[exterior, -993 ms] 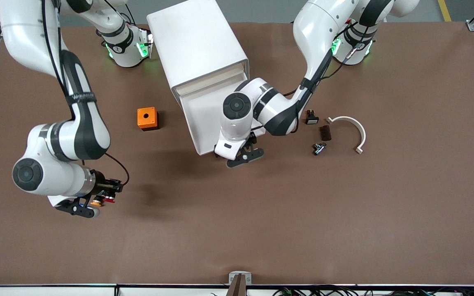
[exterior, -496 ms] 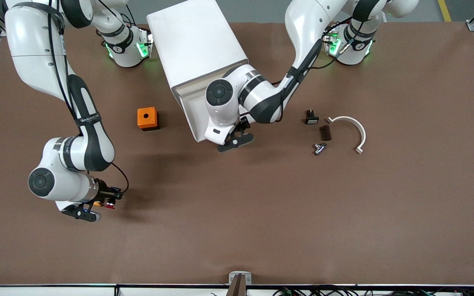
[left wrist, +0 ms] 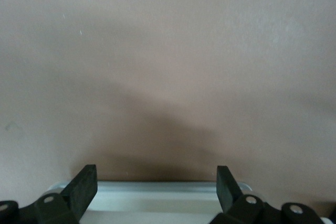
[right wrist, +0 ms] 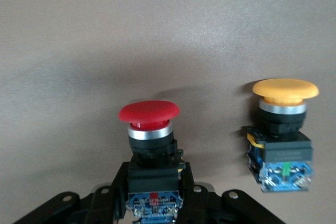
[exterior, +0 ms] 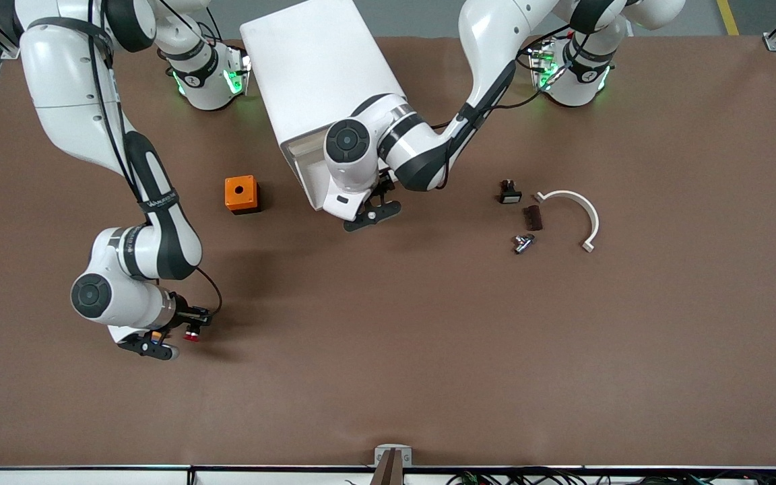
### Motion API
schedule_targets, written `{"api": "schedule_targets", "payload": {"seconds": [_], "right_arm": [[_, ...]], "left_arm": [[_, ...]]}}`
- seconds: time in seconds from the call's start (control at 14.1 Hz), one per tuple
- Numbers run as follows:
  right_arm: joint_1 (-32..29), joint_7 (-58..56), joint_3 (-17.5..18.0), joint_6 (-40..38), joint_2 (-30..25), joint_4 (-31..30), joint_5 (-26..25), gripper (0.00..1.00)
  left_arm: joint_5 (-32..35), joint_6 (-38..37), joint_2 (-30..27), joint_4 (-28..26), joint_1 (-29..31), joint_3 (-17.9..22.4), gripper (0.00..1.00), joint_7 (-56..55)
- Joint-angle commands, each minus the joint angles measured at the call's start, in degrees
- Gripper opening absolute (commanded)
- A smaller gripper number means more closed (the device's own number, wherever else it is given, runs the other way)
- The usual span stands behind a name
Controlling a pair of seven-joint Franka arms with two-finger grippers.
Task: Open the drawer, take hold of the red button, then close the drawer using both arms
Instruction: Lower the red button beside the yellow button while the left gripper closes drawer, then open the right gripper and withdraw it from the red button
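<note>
My right gripper (right wrist: pixel 152 203) is clamping the red button (right wrist: pixel 149 129) above the table (exterior: pixel 428 350); my left gripper (left wrist: pixel 156 190), jaws wide and holding nothing, is pressing the drawer (left wrist: pixel 157 195) front.

Left hand (exterior: pixel 369 214) against drawer (exterior: pixel 312 176) front.

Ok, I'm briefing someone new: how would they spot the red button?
Start at the orange box beside the white cabinet. Come nearer the front camera to the right end effector, toward the right arm's end of the table. It is shut on the red-capped button; the one beside it is the orange-capped button.
</note>
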Motion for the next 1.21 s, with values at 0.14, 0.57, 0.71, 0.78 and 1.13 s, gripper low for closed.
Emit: {"api": "schedule_targets", "payload": {"seconds": [0.14,0.57,0.71,0.78,1.13], "right_arm": [[0.3,-0.9,0.2,0.4,0.3,-0.1,0.9,0.99],[0.9,-1.4,0.3,-14.6,-5.1,4.0,-1.0,1.00],[0.9,-3.9,0.3,-20.1,-9.8,4.5,-4.9,1.00],[0.9,-4.9,0.3,-22.0,-12.2,4.5,-6.2,1.00],[-2.1,-9.4,0.0,-29.5,-24.3,4.6,-7.6,1.00]], "left_arm": [[-5.0,-1.6,-1.7,-2.5,0.0,-1.4,1.00,-1.0],[-10.2,-2.5,-1.4,-2.6,-0.1,-2.8,1.00,-5.1],[-11.4,-2.5,-1.4,-2.7,0.0,-3.4,1.00,-5.3],[-12.4,-2.5,-1.3,-2.7,0.0,-3.5,1.00,-5.3],[-16.3,-2.4,-1.0,-3.0,-0.3,-3.5,1.00,-5.3]]}}
